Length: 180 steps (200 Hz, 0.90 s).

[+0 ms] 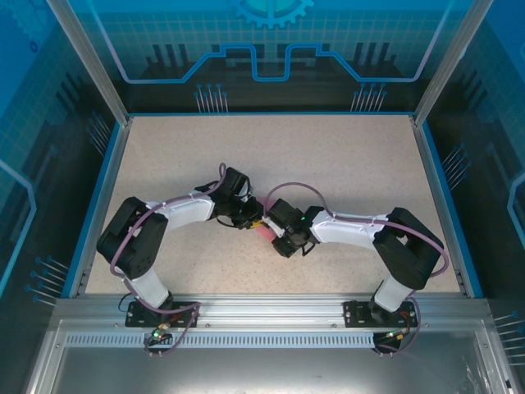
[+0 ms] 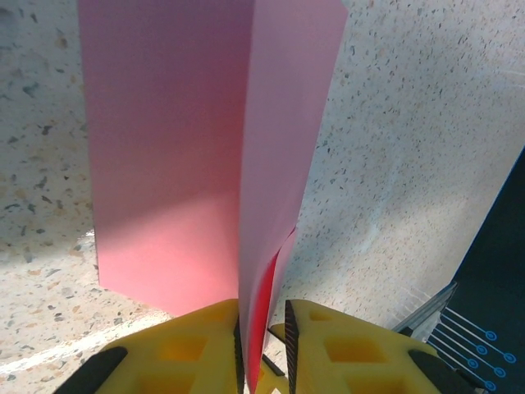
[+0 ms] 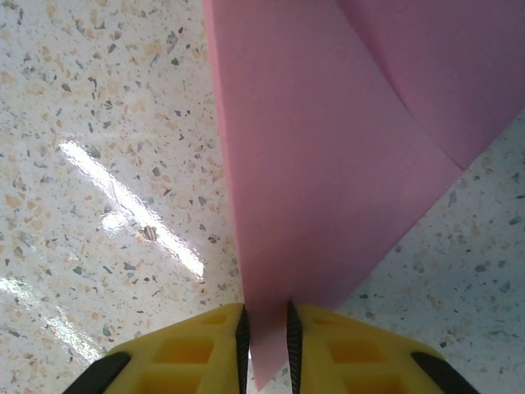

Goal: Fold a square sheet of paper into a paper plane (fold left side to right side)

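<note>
No words, numbers, brand names or labels can be read anywhere. The nearest thing to a sign is a light-blue gear emblem (image 1: 273, 10) printed at the top centre of the far wall, cut off by the picture edge. Blue circuit-style lines (image 1: 254, 64) run beneath it on the same wall, and neither carries any lettering

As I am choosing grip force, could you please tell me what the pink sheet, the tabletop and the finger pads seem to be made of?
Pink sheet: thin matte paper, going by its crisp creases.
Tabletop: hard, speckled, stone-like, perhaps laminate; slightly glossy, with glare streaks.
Finger pads: dark, ribbed, probably rubber, set in yellow, plastic-looking fingers.
</note>
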### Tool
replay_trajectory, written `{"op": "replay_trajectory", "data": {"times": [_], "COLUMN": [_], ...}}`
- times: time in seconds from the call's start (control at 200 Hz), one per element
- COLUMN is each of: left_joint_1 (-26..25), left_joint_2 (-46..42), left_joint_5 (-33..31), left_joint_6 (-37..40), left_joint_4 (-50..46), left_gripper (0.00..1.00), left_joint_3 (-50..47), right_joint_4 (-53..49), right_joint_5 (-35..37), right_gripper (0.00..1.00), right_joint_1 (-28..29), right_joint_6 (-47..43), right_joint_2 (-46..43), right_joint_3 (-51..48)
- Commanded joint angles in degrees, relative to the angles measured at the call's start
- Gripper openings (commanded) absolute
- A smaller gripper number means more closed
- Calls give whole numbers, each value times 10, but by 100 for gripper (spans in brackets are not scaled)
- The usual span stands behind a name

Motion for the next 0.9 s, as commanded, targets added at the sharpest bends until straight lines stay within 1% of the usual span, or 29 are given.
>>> {"op": "replay_trajectory", "data": {"times": [0.0,0.21,0.28,0.56,0.635,0.775,0.895], "left_joint_1": [-2,7,10,44,58,79,80], "left_joint_2": [-23,-47,-58,-112,-127,-153,-152], "left_joint_5": [17,12,10,0,-3,-9,4], "left_joint_6": [5,12,16,29,32,39,39], "left_joint_4": [-19,-32,-40,-66,-71,-78,-63], "left_gripper": [23,30,38,57,60,61,51], "left_joint_3": [15,8,5,-19,-29,-53,-68], "right_joint_4": [9,16,18,30,35,54,73], "right_joint_5": [-2,-13,-18,-38,-47,-87,-142], "right_gripper": [16,8,7,4,3,1,1], "right_joint_1": [8,5,4,-3,-8,-27,-48], "right_joint_6": [1,6,6,11,13,18,17], "right_joint_2": [4,-1,-2,-10,-15,-36,-50], "right_joint_3": [7,-6,-10,-23,-23,-51,-63]}}
